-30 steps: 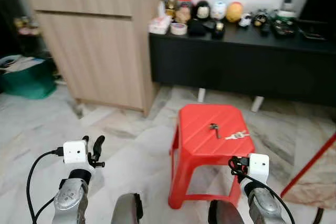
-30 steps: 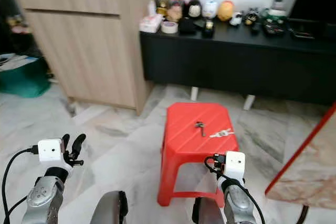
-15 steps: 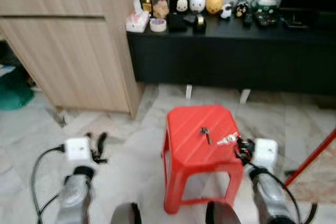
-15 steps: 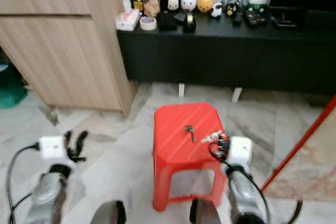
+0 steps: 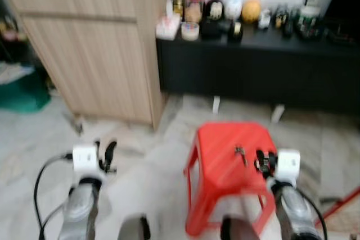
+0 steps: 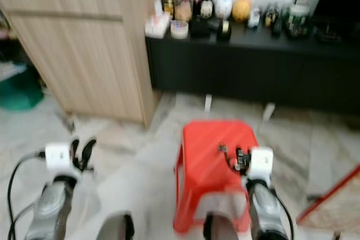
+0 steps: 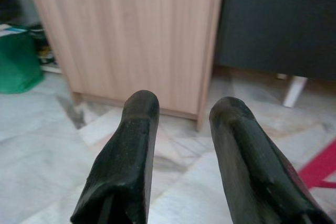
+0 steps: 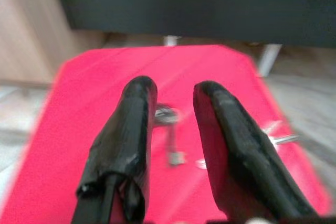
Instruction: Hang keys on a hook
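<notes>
right gripper [image 8: 173, 95] parted, empty, over keys [image 8: 170, 129] | stool [image 5: 225, 167] at 12 | risk: blurred approach nudges keys off

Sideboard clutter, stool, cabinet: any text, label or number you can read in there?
None readable.
Jars and figurines on the black sideboard: any labels are blurred, too small to read.
Red stool, keys, wooden cabinet: no print visible.
Right gripper and left gripper: no markings.
</notes>
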### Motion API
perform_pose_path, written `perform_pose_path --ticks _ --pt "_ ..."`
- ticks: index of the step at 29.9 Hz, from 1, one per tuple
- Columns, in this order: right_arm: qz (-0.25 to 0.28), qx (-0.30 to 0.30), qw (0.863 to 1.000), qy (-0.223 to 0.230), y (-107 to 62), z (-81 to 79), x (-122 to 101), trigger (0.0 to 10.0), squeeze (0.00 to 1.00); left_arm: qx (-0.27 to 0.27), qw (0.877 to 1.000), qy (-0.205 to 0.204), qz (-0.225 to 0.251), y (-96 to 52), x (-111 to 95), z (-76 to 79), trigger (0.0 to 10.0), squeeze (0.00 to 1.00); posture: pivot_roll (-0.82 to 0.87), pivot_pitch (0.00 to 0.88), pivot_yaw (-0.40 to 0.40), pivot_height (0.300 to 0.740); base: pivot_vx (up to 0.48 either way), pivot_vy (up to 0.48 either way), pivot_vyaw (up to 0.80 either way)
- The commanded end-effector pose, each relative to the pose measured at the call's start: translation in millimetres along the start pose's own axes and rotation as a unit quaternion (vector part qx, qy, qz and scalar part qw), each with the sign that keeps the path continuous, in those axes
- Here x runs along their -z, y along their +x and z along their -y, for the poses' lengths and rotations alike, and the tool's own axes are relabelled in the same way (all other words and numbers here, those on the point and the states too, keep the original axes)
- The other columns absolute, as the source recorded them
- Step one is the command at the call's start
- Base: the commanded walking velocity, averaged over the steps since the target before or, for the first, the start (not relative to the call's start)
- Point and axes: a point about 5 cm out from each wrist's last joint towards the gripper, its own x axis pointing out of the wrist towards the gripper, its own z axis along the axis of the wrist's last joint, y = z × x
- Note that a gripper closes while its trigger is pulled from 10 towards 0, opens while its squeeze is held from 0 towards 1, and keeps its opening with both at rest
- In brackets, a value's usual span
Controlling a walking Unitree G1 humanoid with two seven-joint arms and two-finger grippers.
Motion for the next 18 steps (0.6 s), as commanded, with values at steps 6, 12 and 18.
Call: perform_pose_path --ticks 6,12,18 --pt "-0.012 0.01 1.0 -0.006 -0.4 9.9 0.0 10.0 0.0 0.007 1.0 -0.008 0.002 0.8 -0.3 5.4 10.0 0.0 0.05 0.0 -0.026 0.566 0.167 0.0 0.0" --pt "-0.019 0.006 1.0 -0.005 -0.2 8.4 1.4 10.0 0.0 0.009 1.0 -0.006 0.0 0.7 0.2 4.8 10.0 0.0 0.05 0.0 -0.025 0.566 0.0 0.0 0.0" --pt "-0.024 0.005 1.0 -0.004 0.1 8.3 2.2 10.0 0.0 0.011 1.0 -0.003 -0.002 1.9 0.1 5.4 10.0 0.0 0.04 0.0 -0.022 0.566 0.0 0.0 0.0"
